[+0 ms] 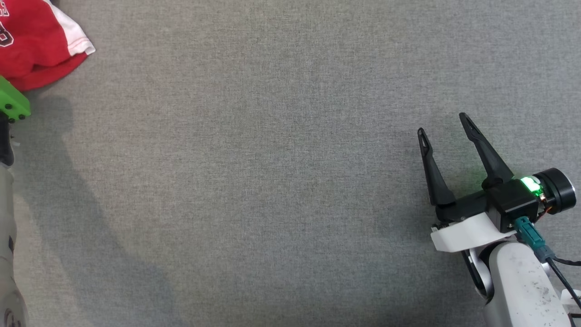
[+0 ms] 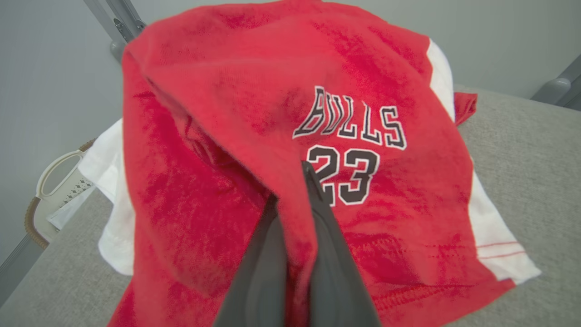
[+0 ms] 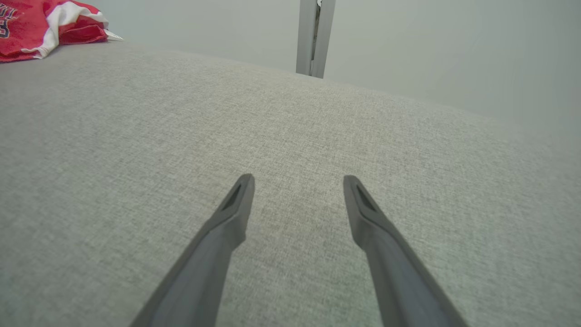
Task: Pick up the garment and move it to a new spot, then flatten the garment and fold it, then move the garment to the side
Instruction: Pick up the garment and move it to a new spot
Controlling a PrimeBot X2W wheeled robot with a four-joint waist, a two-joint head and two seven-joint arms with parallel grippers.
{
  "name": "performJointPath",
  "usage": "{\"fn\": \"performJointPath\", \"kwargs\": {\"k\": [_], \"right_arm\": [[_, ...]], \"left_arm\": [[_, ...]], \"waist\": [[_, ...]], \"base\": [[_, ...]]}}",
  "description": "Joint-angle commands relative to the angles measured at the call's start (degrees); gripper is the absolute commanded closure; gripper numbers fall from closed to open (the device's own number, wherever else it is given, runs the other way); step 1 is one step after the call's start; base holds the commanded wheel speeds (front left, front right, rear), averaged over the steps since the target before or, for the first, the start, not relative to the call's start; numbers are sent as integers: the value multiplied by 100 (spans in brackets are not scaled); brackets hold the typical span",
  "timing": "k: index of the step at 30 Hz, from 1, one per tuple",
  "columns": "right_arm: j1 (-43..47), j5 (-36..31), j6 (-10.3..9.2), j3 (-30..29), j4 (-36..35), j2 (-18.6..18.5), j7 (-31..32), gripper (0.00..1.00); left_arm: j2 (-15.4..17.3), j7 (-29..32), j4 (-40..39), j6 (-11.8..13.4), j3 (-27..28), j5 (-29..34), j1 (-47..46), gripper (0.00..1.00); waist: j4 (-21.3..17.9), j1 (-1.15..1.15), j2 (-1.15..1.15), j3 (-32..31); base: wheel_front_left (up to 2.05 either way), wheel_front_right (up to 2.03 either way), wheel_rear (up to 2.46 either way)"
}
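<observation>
One garment [image 2: 218,91] fold pinched in left end effector [image 2: 290,184], right end effector [image 1: 442,123] spread apart

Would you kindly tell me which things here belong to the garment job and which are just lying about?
Part of the job: the red garment, pinched in the shut left gripper; the open right gripper; the grey table.
Just lying about: the pale basket beside the table; the metal post beyond its edge.
</observation>
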Motion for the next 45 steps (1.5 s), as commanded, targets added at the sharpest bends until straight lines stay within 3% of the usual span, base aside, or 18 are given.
{"fn": "performJointPath", "kwargs": {"k": [1,13,23,33,39,45], "right_arm": [[-35,50,-6,22,57,-24,-28,0],[244,516,-6,183,418,-23,-28,0],[650,907,-6,256,641,-24,-28,0],[1039,1033,-6,-24,739,-23,-28,0],[1140,1060,-6,-317,743,-23,-28,0],[1212,1057,-6,-453,776,-21,-28,0]], "left_arm": [[86,-57,32,-2,-38,44,-14,100],[495,-154,-213,-19,-873,479,-33,100],[445,32,-1380,-19,-2757,483,83,100],[393,280,-3545,-17,-4880,-782,243,100],[304,140,-4450,-14,-5458,-1432,657,100],[193,-50,-4354,-13,-5967,-1937,1668,100]], "waist": [[11,-1,0,-212],[-72,-1,0,-1468],[-439,-1,0,-2574],[-865,-1,0,-3228],[-1053,-1,0,-3305],[-1182,-1,0,-3263]], "base": [[0,0,0],[0,0,0],[0,0,0],[0,0,0],[0,0,0],[0,0,0]]}}
